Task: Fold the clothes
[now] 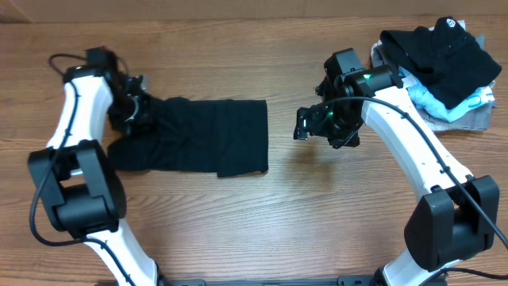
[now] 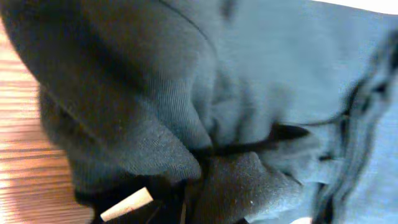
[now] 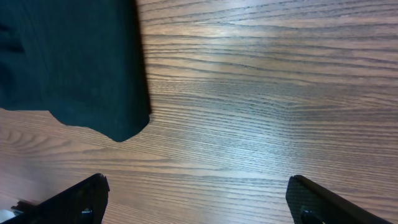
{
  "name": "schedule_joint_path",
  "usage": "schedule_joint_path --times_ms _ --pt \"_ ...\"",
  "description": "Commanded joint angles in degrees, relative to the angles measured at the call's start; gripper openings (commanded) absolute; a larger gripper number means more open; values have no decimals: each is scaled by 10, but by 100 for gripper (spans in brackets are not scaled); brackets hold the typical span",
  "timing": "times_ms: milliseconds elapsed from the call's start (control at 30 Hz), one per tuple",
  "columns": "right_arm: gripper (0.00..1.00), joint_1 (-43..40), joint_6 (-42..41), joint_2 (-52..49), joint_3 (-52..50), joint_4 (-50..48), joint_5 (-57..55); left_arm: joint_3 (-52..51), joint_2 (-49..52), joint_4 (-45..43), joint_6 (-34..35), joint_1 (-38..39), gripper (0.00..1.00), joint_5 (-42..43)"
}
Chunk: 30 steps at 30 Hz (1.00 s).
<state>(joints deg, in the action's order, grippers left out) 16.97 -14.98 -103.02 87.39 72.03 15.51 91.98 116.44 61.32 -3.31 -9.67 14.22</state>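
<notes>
Where the black T-shirt [image 1: 208, 135] lies, on the left half of the wooden tabletop [image 1: 317, 206], it is folded into a long flat shape. Its right edge is straight and neat. Its left end is bunched up and wrinkly. The left gripper [image 1: 136, 111] sits right on that bunched end. Up close, dark cloth fills almost all of the left wrist view, and only a bit of one pale fingertip [image 2: 127, 204] peeks out at the bottom. I cannot tell if this gripper is pinching the cloth or not. The right gripper [image 1: 305, 124] is over bare wood, just to the right of the shirt and not touching it. Its two fingers [image 3: 78, 199] are spread wide apart with nothing between them. A pile of other clothes [image 1: 444, 63] sits in the far right corner, well apart from the shirt.
</notes>
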Motion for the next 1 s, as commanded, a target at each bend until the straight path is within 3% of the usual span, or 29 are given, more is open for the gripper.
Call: schedule_joint_path --times_ms 0,333,533,733,767,800,900,933,967 --pt "95 4 0 13 11 -1 0 12 -49 -1 39 72 4 4" --pt "95 4 0 13 11 1 0 12 -52 -74 133 291 4 -61" --pt "94 0 -11 13 11 -5 0 12 -52 -104 165 349 4 -85" --pt "87 -33 -35 14 11 -40 32 23 -52 -81 184 347 4 -132" --pt "69 -40 -35 13 11 -51 39 43 -52 -51 184 335 4 -154" --pt "59 -41 -35 13 10 -57 42 58 -52 -33 184 329 4 -166" --pt "10 -41 -56 12 -12 -117 75 139 -53 46 183 303 4 -210" --pt "4 -40 -73 12 -32 -151 91 169 -53 71 178 297 4 -228" --pt "4 -39 -83 10 -47 -178 105 186 -53 86 174 295 4 -237"
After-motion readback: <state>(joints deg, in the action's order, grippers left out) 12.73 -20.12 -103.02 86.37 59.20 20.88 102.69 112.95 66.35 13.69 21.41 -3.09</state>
